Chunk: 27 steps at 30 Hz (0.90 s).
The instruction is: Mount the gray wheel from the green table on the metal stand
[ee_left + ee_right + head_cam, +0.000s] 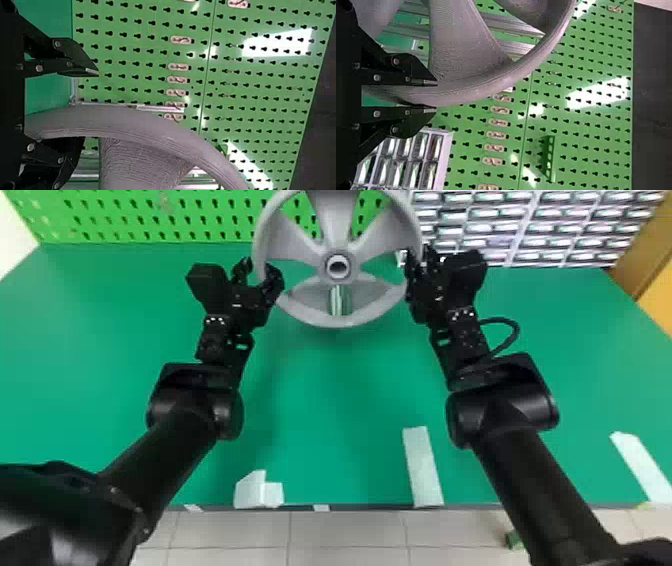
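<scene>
The gray wheel (300,252) stands upright above the far part of the green table (330,390), its hub facing the head camera. At its left rim is my left gripper (260,270); in the left wrist view the wheel (130,122) passes between the spread fingers of the gripper (90,110), with a gap to one finger. My right gripper (417,262) is at the right rim; in the right wrist view, the gripper (436,97) is shut on the wheel's rim (466,93). Metal bars of the stand (510,27) lie behind the spokes, partly hidden.
A green pegboard (150,215) rises behind the table. At the back right is a rack of small compartments (525,227). Pale tape strips (422,467) mark the table's near part, and a black cable (512,332) loops out from the right wrist.
</scene>
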Each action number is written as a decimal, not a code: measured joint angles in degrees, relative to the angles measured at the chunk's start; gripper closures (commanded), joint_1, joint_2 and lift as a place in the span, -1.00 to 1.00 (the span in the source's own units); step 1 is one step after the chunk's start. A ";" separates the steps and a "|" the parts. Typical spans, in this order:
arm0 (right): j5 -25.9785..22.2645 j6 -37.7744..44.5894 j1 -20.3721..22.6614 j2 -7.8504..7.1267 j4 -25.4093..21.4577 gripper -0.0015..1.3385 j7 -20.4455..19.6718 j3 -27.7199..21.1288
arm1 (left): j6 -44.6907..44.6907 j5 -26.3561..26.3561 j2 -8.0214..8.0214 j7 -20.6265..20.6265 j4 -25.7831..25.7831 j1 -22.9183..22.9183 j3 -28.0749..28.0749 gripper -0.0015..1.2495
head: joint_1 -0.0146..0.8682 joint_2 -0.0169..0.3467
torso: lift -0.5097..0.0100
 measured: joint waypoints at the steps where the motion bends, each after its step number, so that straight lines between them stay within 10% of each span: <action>1: 0.07 0.00 -0.15 0.00 0.28 0.64 0.00 0.08 | 0.09 -0.19 -0.01 0.00 0.06 -0.10 0.23 0.26 | 1.00 -0.62 | 0.58; 27: 0.90 -0.33 -3.87 0.00 6.18 0.64 -1.82 2.01 | 1.30 -1.74 -0.48 0.01 3.07 -2.70 1.69 0.26 | 1.00 -0.62 | 0.58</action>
